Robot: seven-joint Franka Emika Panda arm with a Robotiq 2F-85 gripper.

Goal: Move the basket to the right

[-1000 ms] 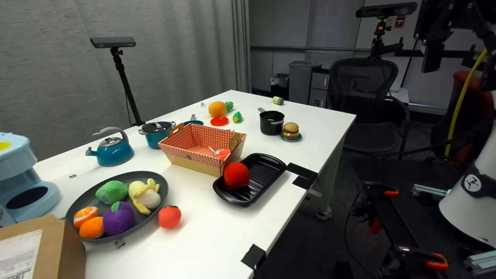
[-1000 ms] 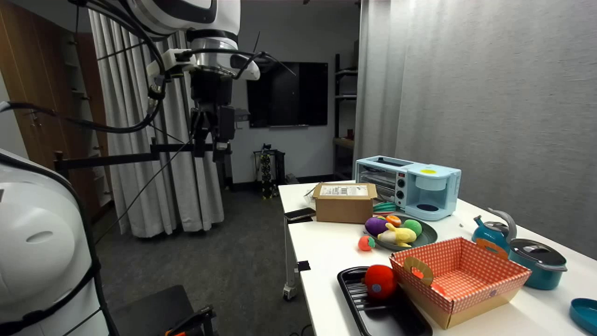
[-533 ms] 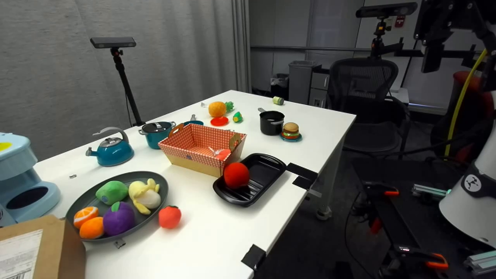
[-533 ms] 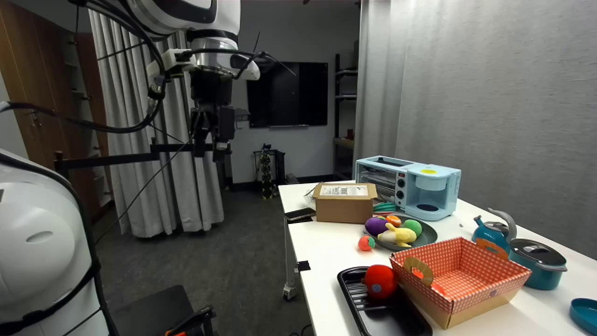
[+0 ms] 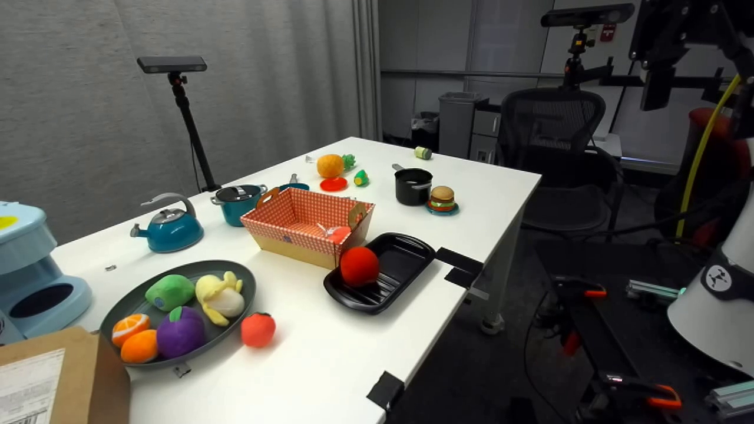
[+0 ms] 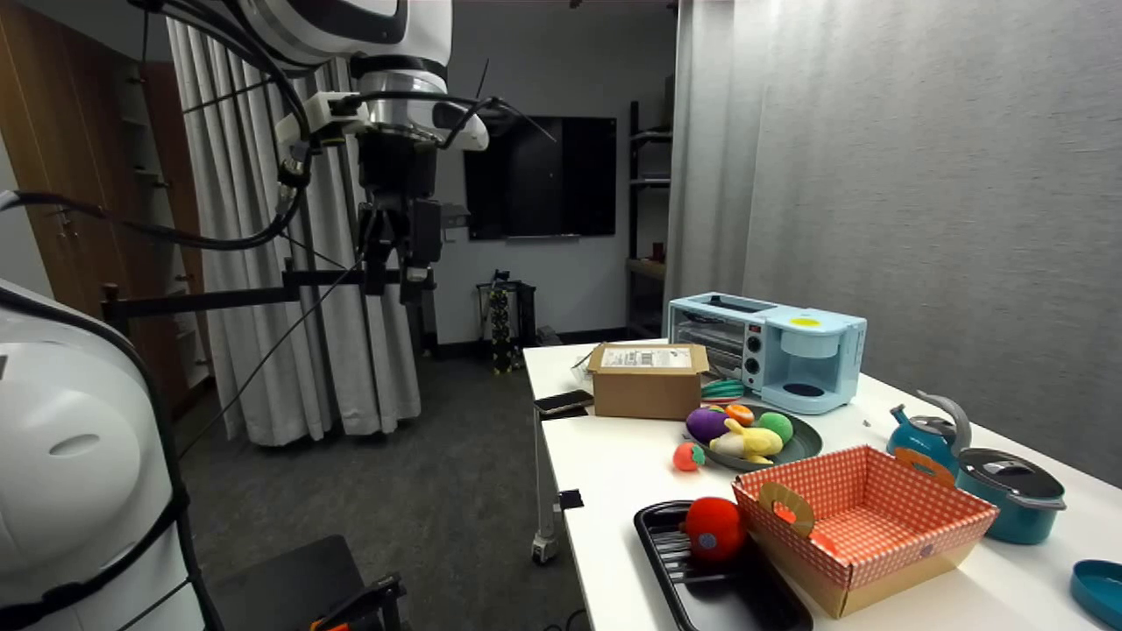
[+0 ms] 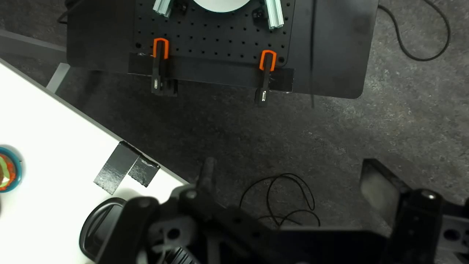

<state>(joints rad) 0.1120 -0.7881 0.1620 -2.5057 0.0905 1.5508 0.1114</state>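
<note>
– how's the tool [image 7: 289, 168]?
– spread wide, holding nothing.
– and the basket [image 6: 863, 530]?
– on the bench [image 5: 306, 368], lower than the tool and well apart from it: flared sides, red-and-white checks inside, plain tan outside. a ridged black tray [image 5: 406, 259] on its tool-facing side carries a round red toy [image 5: 360, 266].
– anything shifted?
– tool and basket stand as in the earlier frame.

"Is it a kitchen; there's a kettle [image 5: 175, 234] and a teal pot [image 5: 238, 211]?"

"More a robotics lab; a white robot arm [image 6: 83, 473] stands near the table [image 5: 318, 368], bar-shaped cameras [image 5: 172, 65] sit on black poles [image 5: 189, 121], and orange-tipped clamps [image 7: 157, 69] reach over the edge of a perforated plate [image 7: 209, 33]."

"And that fruit [image 5: 180, 333]?"

"Plush, by its look; a caster [image 6: 544, 549] carries the table leg [image 6: 544, 482]; there's a mesh-backed office chair [image 5: 551, 129], and a grey curtain [image 5: 253, 88]."
</note>
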